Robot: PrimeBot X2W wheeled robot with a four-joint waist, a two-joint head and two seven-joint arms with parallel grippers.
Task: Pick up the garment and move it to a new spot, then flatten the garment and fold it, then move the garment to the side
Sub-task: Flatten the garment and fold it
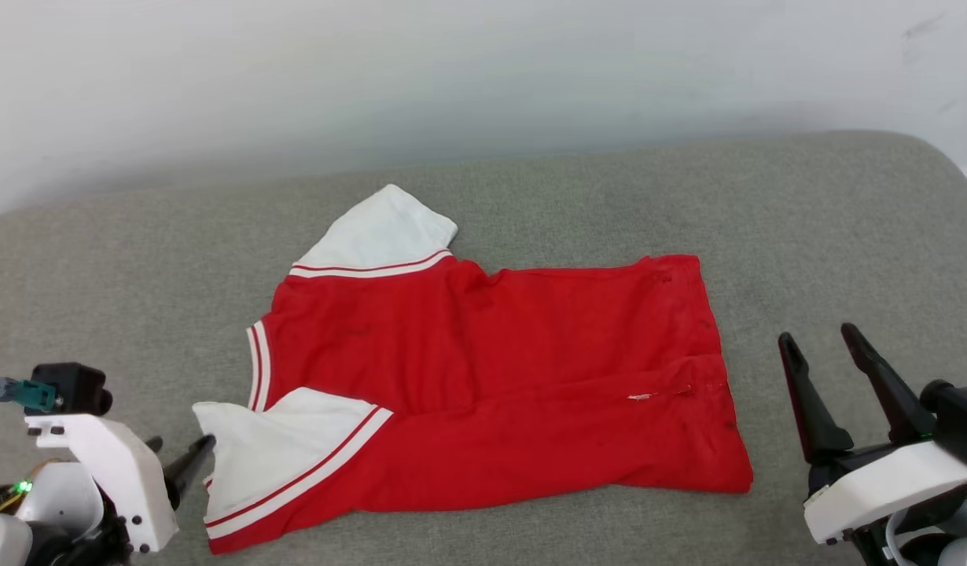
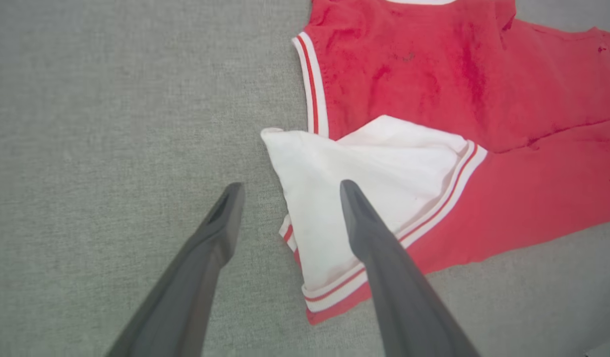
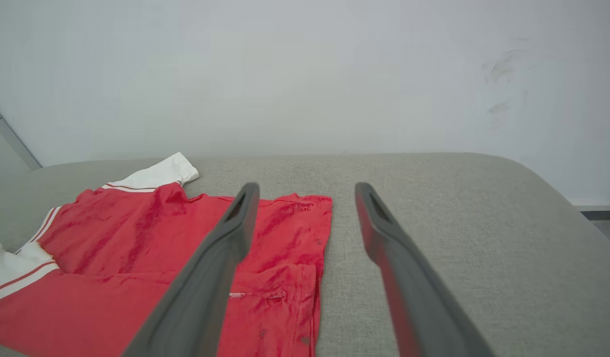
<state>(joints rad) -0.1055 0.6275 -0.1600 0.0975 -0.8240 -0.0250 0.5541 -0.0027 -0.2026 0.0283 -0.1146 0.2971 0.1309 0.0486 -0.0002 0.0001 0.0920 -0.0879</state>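
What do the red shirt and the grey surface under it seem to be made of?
The red shirt looks like soft matte cloth, probably a knit jersey; it lies limp with creases. The grey surface is likely woven upholstery fabric over padding, judging by its flecked, matte weave and rounded corner.

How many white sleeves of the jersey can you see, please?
2. One white sleeve lies on the far side of the jersey, toward the wall; the other lies on its near side, next to the open left gripper.
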